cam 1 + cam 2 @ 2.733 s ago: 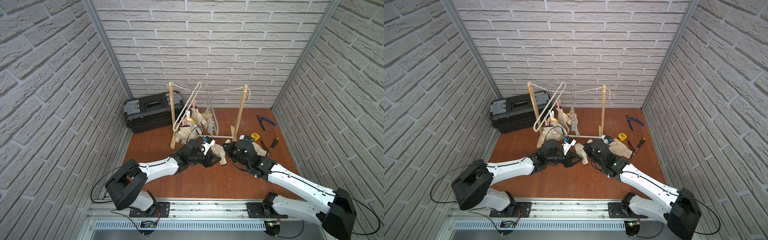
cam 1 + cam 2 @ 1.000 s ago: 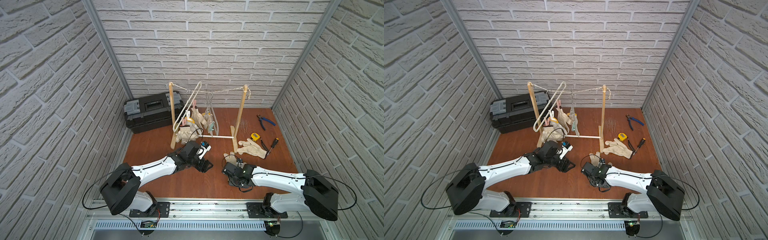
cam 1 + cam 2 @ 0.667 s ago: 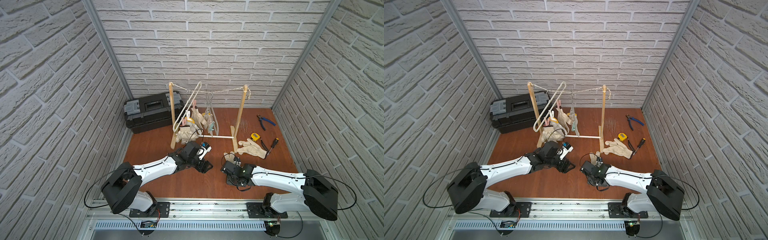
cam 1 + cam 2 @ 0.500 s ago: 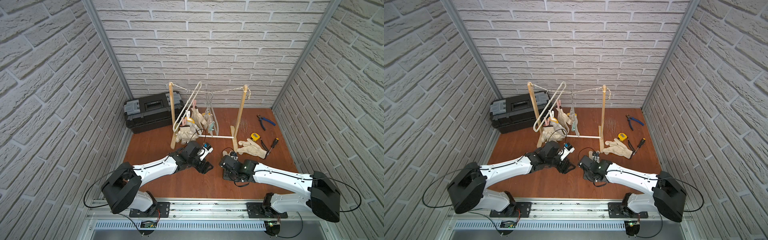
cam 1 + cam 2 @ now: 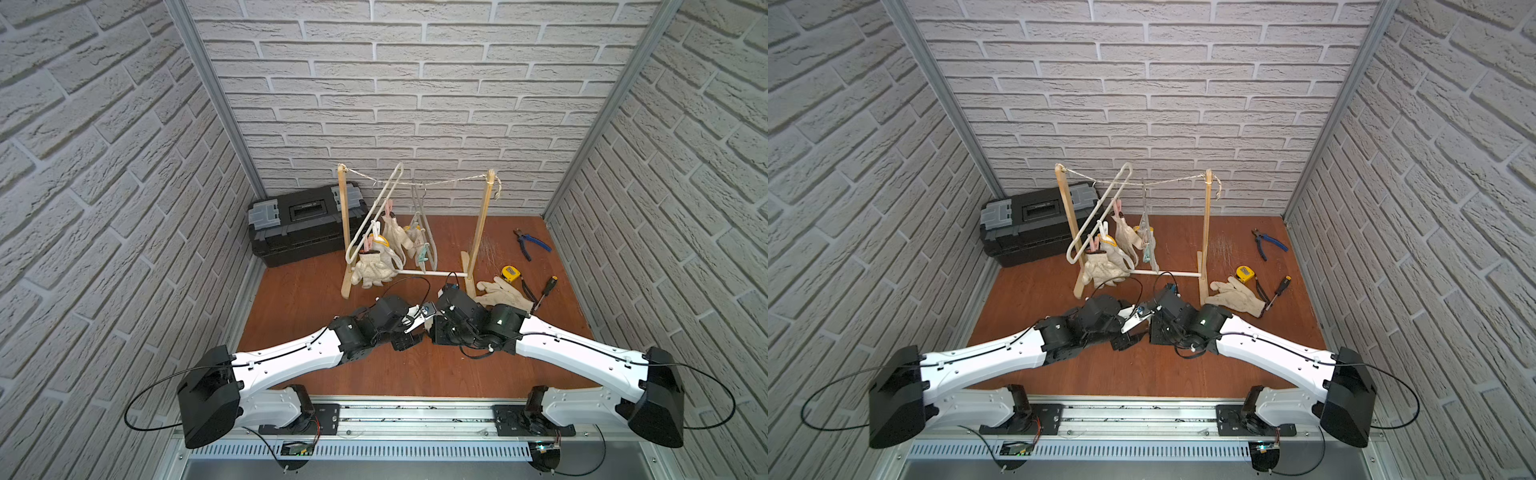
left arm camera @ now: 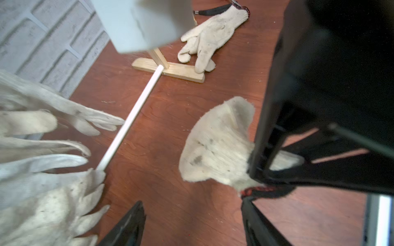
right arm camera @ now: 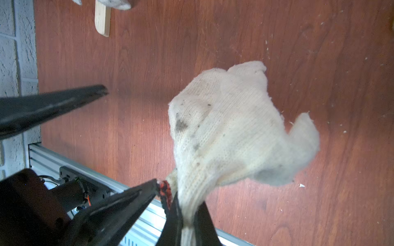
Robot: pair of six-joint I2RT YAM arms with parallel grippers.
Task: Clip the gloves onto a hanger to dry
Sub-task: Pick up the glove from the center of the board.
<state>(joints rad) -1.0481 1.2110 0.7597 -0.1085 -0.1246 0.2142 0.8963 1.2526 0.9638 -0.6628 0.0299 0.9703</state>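
Off-white knitted cloth is pinched between the pressed-together jaws of the right tool (image 7: 187, 215). A soiled glove (image 7: 223, 132) is gripped at its red-edged cuff and held above the red-brown worktop (image 7: 319, 53), with its body drooping. Just beside that cuff, the left tool (image 6: 191, 204) is seen with its jaws spread wide and nothing between them. One of its fingers (image 7: 128, 198) lies right next to the red edge, though contact cannot be judged. Beyond both tools a wooden rack (image 5: 479, 224) is stood. A second glove (image 5: 505, 293) is laid flat on the worktop past the right tool, with its fingertips at the rack's foot. Farther off, beyond the left tool, other gloves (image 5: 374, 266) are seen clipped to a white hanger (image 5: 376, 210) hung from the rack's string. A black toolbox (image 5: 303, 224) is set behind the rack, on the left tool's side.
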